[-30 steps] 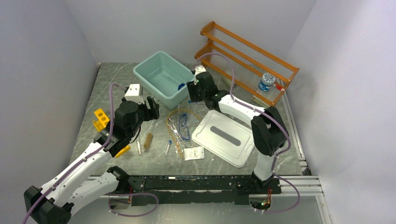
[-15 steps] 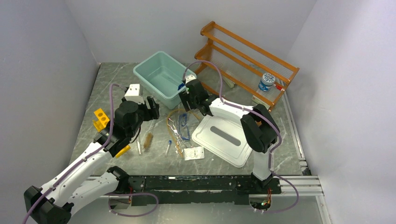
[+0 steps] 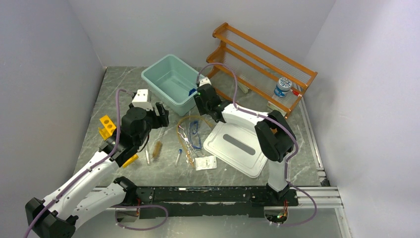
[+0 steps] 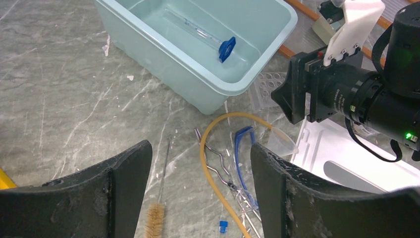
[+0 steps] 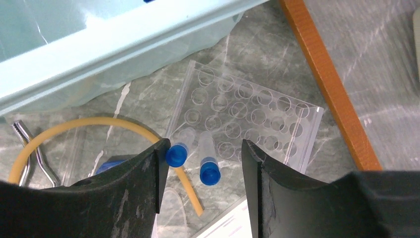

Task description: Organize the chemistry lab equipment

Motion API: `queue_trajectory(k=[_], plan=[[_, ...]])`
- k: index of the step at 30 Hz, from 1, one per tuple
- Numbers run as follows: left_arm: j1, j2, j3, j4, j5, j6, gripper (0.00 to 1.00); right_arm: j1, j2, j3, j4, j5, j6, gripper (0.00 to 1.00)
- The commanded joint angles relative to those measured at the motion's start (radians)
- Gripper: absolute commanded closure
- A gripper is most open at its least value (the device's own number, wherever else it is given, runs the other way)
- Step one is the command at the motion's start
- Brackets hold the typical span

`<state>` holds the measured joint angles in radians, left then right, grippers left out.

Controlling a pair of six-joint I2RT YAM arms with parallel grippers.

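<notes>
My right gripper [image 5: 203,145] [image 3: 200,102] hangs open beside the teal bin's near right corner. Under it two blue-capped vials [image 5: 208,162] [image 5: 178,148] stand in a clear tube rack [image 5: 247,111]; one cap is at the left finger's edge, and neither vial is gripped. My left gripper [image 4: 200,188] [image 3: 159,115] is open above the table with nothing in it. Below it lie a brush [image 4: 154,223], amber tubing [image 4: 208,148], metal tongs [image 4: 218,168] and blue-framed goggles [image 4: 242,163]. A blue-capped tube [image 4: 225,48] rests in the bin. The yellow rack [image 3: 106,126] stands at the left.
The teal bin [image 3: 148,79] sits at the back middle. Behind it to the right stands the orange shelf [image 3: 262,54] with a small jar [image 3: 283,87]. A white lid [image 3: 237,146] lies right of the loose items. A white packet [image 3: 205,162] and a vial [image 3: 178,156] lie nearer the front.
My right arm has lowered its gripper a little, beside the bin's near right corner. The left arm has not moved.
</notes>
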<state>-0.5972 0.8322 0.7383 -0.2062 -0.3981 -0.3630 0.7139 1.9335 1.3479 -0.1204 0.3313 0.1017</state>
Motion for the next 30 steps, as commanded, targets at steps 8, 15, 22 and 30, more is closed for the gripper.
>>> queue_trajectory(k=[8, 15, 22, 30], plan=[[0.007, -0.013, 0.001, 0.018, -0.002, 0.005, 0.23, -0.012, -0.002, 0.039, 0.017, -0.003, 0.032, 0.43], [0.008, -0.014, 0.001, 0.019, 0.001, 0.004, 0.23, -0.031, -0.098, -0.035, 0.050, -0.134, 0.056, 0.32], [0.007, -0.019, 0.000, 0.021, 0.001, 0.002, 0.23, -0.048, -0.162, -0.139, 0.034, -0.139, 0.075, 0.41], [0.007, -0.021, -0.001, 0.019, 0.000, 0.004, 0.23, -0.048, -0.099, -0.122, -0.004, -0.086, 0.077, 0.67]])
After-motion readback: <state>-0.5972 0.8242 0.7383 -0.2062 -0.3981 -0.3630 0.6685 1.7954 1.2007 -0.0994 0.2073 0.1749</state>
